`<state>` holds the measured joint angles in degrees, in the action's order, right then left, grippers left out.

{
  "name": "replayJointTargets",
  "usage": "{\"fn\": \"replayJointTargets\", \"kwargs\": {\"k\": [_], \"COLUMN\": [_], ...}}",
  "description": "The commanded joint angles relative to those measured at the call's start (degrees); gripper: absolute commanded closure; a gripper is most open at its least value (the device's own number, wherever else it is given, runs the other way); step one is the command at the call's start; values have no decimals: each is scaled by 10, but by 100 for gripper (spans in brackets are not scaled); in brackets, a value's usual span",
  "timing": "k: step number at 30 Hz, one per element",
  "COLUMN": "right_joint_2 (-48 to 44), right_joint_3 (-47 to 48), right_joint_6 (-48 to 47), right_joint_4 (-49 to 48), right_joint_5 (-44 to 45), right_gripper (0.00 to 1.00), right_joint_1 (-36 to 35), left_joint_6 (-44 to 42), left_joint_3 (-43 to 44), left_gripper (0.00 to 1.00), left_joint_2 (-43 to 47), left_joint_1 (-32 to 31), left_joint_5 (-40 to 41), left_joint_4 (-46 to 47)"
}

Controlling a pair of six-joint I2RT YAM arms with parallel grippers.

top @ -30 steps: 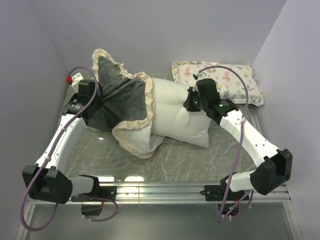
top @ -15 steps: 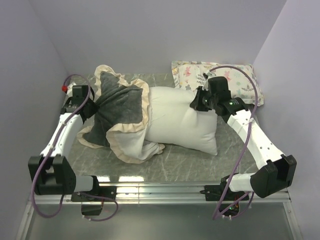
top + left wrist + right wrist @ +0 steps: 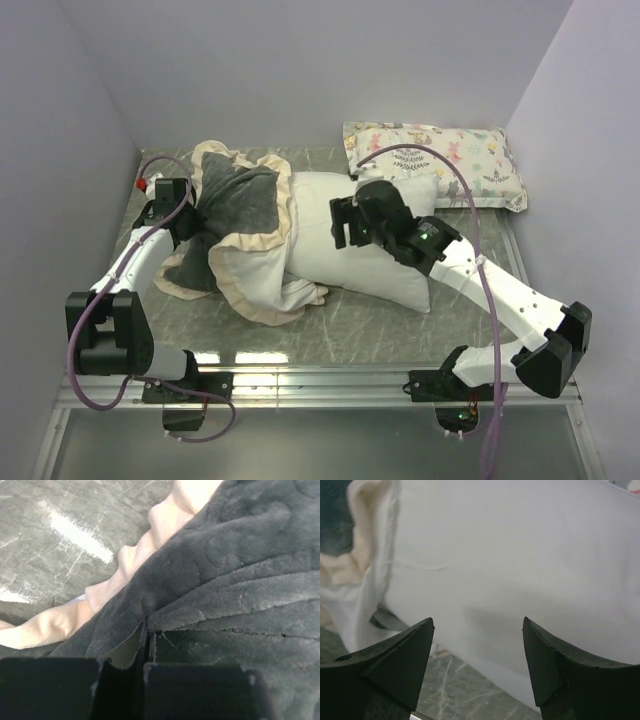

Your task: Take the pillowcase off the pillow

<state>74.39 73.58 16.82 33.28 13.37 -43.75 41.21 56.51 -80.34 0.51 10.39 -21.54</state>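
The pillowcase point(image 3: 240, 200), dark grey plush with cream ruffles, lies bunched over the left end of the white pillow point(image 3: 315, 235), whose right part lies bare on the table. My left gripper point(image 3: 192, 215) is shut on a fold of the grey plush point(image 3: 240, 570), and the fabric is pinched between its fingers point(image 3: 145, 650). My right gripper point(image 3: 345, 225) hovers open over the middle of the pillow. In its wrist view the pillow point(image 3: 520, 555) fills the gap between the spread fingertips point(image 3: 478, 622), with the cream ruffle point(image 3: 365, 540) at the left.
A small animal-print pillow point(image 3: 440, 160) lies against the back wall at the right. Walls close in the grey marbled table point(image 3: 370, 320) on the left, back and right. The right arm stretches across the pillow's right end.
My right gripper has let go of the pillow's right end, opened, and swung left over its middle. The pillow has dropped flat. The left gripper still holds the pillowcase.
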Motion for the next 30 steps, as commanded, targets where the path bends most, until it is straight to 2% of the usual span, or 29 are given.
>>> {"fn": "replayJointTargets", "kwargs": {"k": [1,8,10,11,12,13,14,15,16,19,20,23,24,28,30], "right_joint_2": [7,132,174,184,194,193,188,178,173,157,148,138,138,133,131], "right_joint_3": [-18,-57,-63,-63,-64,-74,-80,-84,-85,-78,-78,-77,-74,-63,-51], "right_joint_6": [7,26,37,42,47,56,60,63,66,66,66,71,72,72,71], "right_joint_4": [-37,-132,-145,-145,-146,-150,-161,-165,-164,-156,-154,-153,-151,-140,-136], "right_joint_5": [39,40,50,44,35,32,34,35,38,43,41,33,31,25,25], "right_gripper": [20,17,21,25,31,60,77,84,89,96,98,100,100,100,100], "right_joint_1": [-50,-70,-63,-60,-57,-54,-54,-54,-53,-49,-49,-46,-44,-38,-36], "left_joint_6": [-8,-29,-45,-51,-62,-68,-73,-83,-89,-96,-97,-95,-92,-82,-76], "left_joint_3": [2,26,52,62,74,97,108,117,132,153,158,162,146,99,92], "left_gripper": [100,100,94,86,69,59,49,38,36,30,22,20,14,13,15], "left_joint_2": [18,18,29,34,41,55,63,72,89,118,122,133,135,124,100], "left_joint_1": [-2,-27,-27,-27,-27,-27,-27,-27,-28,-52,-85,-168,-187,-261,-266], "left_joint_5": [9,-18,-40,-44,-47,-44,-42,-43,-49,-23,-11,26,27,4,-4], "left_joint_4": [-23,-30,-45,-51,-58,-65,-78,-80,-82,-97,-103,-119,-111,-84,-90]}}
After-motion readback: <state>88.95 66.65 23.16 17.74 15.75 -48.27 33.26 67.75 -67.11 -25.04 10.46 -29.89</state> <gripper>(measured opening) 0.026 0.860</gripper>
